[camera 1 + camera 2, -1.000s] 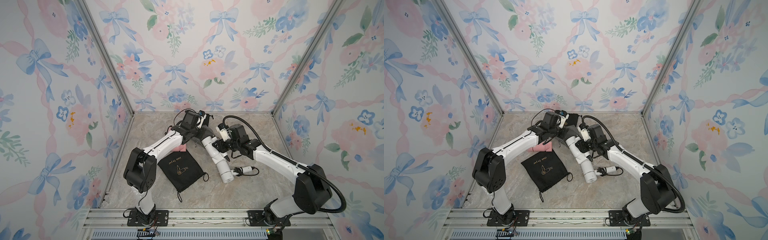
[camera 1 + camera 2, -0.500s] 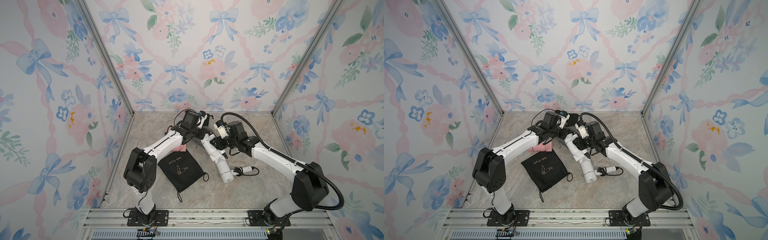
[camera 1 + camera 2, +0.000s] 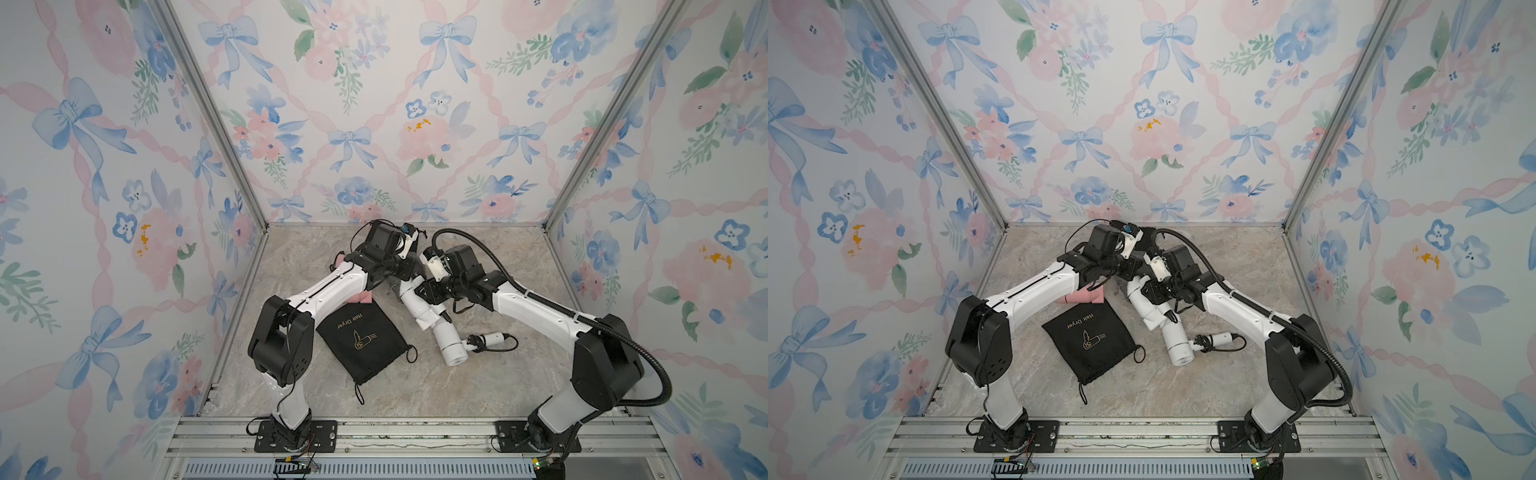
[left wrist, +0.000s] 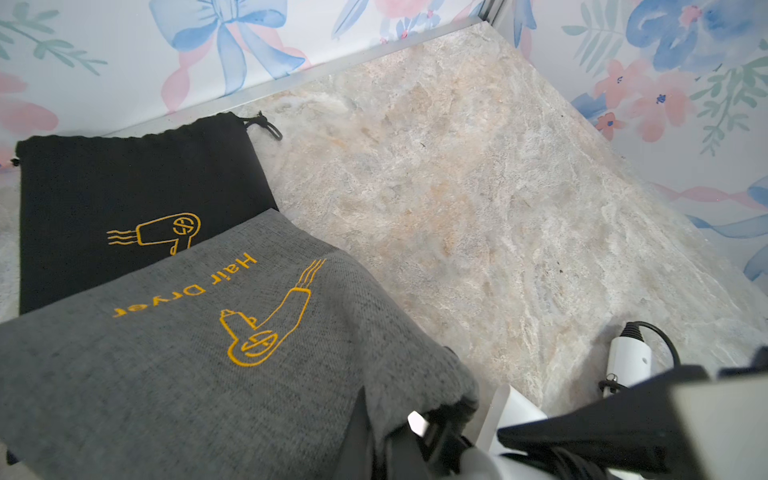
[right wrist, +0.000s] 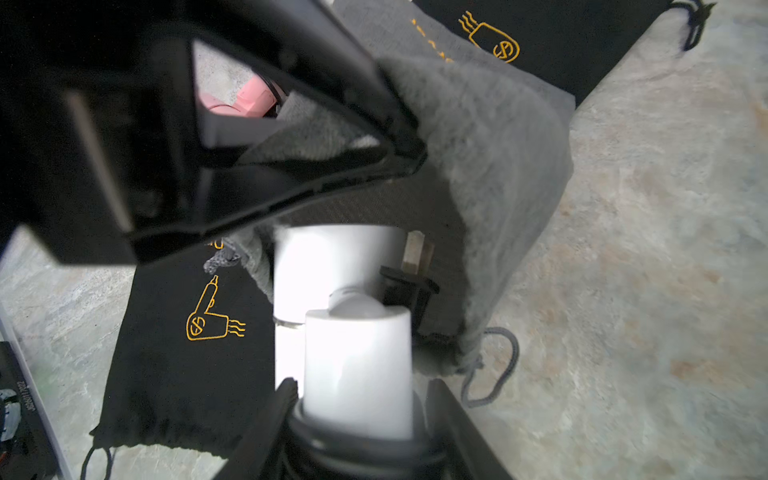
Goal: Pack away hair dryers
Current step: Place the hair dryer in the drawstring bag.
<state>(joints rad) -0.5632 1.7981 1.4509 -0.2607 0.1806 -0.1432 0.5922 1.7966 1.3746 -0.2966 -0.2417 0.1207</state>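
My right gripper (image 5: 360, 401) is shut on a white hair dryer (image 5: 353, 357), gripping its folded handle. The dryer's front end and black plug (image 5: 409, 274) sit in the mouth of a grey pouch (image 5: 490, 166). My left gripper (image 4: 395, 432) is shut on the rim of the grey pouch (image 4: 199, 365) and holds it up. In both top views the two grippers meet at the back middle, left gripper (image 3: 409, 270), right gripper (image 3: 424, 291). A second white hair dryer (image 3: 451, 345) lies nearer the front. A pink hair dryer (image 3: 362, 297) shows under my left forearm.
A black pouch (image 3: 360, 337) with gold print lies flat front of centre, drawstrings loose. Another black pouch (image 4: 124, 191) lies against the back wall under the grey one. The loose dryer's handle and cord (image 3: 494, 338) stretch to the right. Patterned walls close in three sides.
My right arm has carried the white dryer slightly left, into the grey pouch's mouth. The left gripper has kept its hold in the same place.
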